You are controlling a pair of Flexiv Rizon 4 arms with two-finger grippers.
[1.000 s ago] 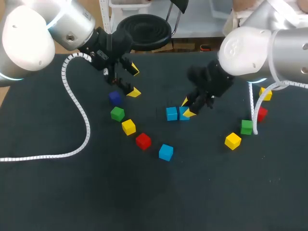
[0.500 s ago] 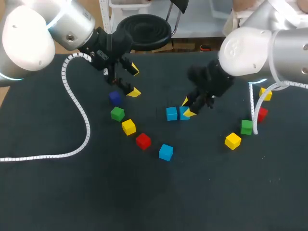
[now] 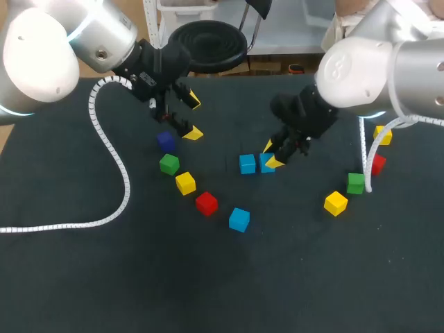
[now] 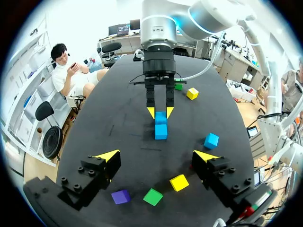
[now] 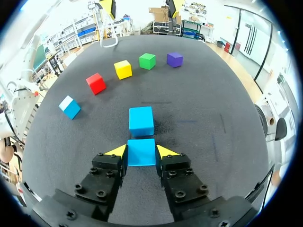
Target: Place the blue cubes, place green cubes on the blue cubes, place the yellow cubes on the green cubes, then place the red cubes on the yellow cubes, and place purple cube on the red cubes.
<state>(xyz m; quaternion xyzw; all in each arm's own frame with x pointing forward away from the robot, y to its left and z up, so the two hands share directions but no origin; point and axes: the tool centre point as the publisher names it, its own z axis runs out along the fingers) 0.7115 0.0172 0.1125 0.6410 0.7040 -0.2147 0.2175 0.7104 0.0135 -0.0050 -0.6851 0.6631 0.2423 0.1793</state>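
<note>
My right gripper (image 5: 141, 151) is shut on a blue cube (image 5: 141, 152), low at the table, just to the right of a second blue cube (image 5: 141, 121). From the head view the two blue cubes (image 3: 266, 163) (image 3: 248, 164) sit side by side mid-table. A third blue cube (image 3: 239, 219) lies nearer the front. My left gripper (image 3: 192, 116) hangs open and empty above the purple cube (image 3: 165, 141). Beside that run a green cube (image 3: 168, 164), a yellow cube (image 3: 185, 183) and a red cube (image 3: 206, 203). The left wrist view shows the open left gripper (image 4: 156, 156) over the purple cube (image 4: 120, 196) and green cube (image 4: 153, 196).
On the right lie a yellow cube (image 3: 336, 203), a green cube (image 3: 356, 183), a red cube (image 3: 377, 164) and another yellow cube (image 3: 382, 134). A white coiled cable (image 3: 111, 159) trails across the left of the table; another (image 3: 368, 156) hangs by the right arm.
</note>
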